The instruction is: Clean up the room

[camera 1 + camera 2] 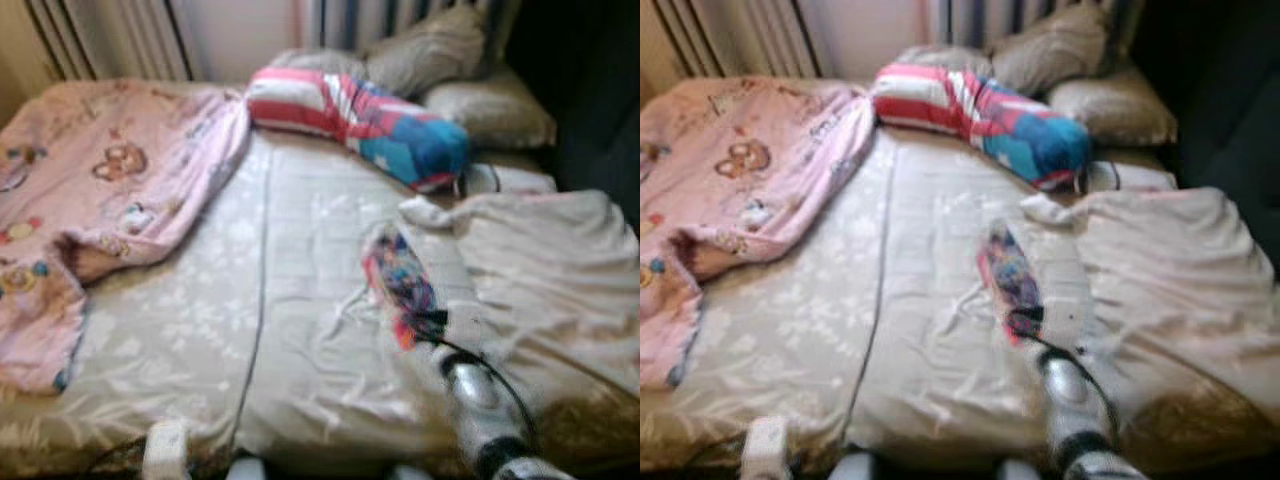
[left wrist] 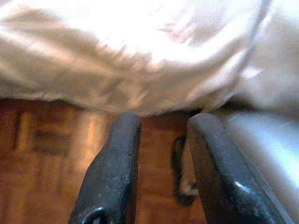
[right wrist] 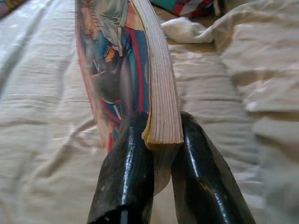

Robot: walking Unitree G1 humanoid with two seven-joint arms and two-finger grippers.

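The book [image 3: 140,70], a thick paperback with a bright comic-style cover, is clamped near one end between the jaws of the right gripper [image 3: 161,140]. It is held on edge over the middle of the bed [image 1: 200,330], cover to one side and the cream page block to the other. In the head views it reads as a blurred multicoloured slab [image 1: 400,285] reaching forward from the silver right arm [image 1: 480,410].

Around it lie a crumpled pale blanket [image 1: 540,270] to the right, a pink cartoon-print quilt [image 1: 90,190] bunched on the left, and a striped red, white and blue pillow [image 1: 360,115] near the head of the bed with beige pillows [image 1: 480,105] behind it.

The hold looks risky, since the jaws pinch only one end of a heavy, floppy book. I judge that a quick swing could let the pages fan out or the book pivot and slide free. Dragging it low could also snag the blanket.

The right wrist view shows how the fingers [image 3: 126,177] bracket the spine end, detail too blurred to make out from the head. The left wrist view shows the left gripper [image 2: 161,158] hanging low beside the bed's edge over a wooden floor [image 2: 46,168], its jaws narrowly apart and holding nothing.
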